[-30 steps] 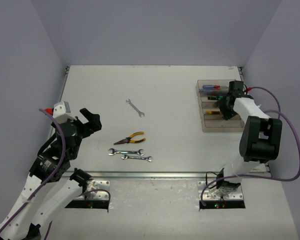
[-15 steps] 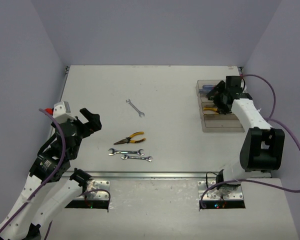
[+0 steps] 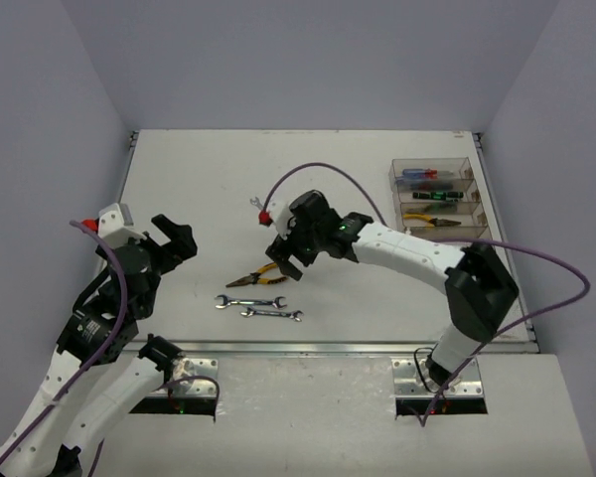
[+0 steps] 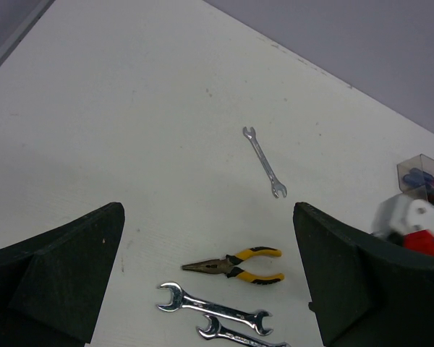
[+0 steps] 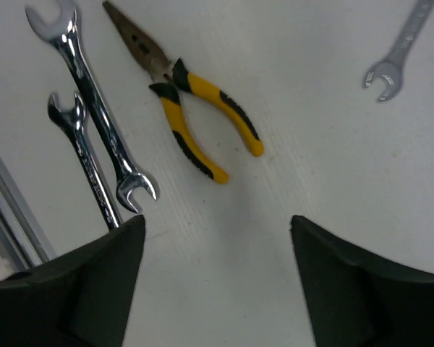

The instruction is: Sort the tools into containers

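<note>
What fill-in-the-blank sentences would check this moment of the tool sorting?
1. Loose on the white table lie ___ silver open-end wrenches.
2. The right arm's fingers hover, open and empty, above the yellow-and-black-handled ___.
3. The row of clear smoky plastic bins stands along the table's ___ edge.
Missing words: three; pliers; right.

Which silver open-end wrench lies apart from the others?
The thin silver wrench lying alone beyond the yellow-and-black-handled needle-nose pliers; the other two lie side by side.
</note>
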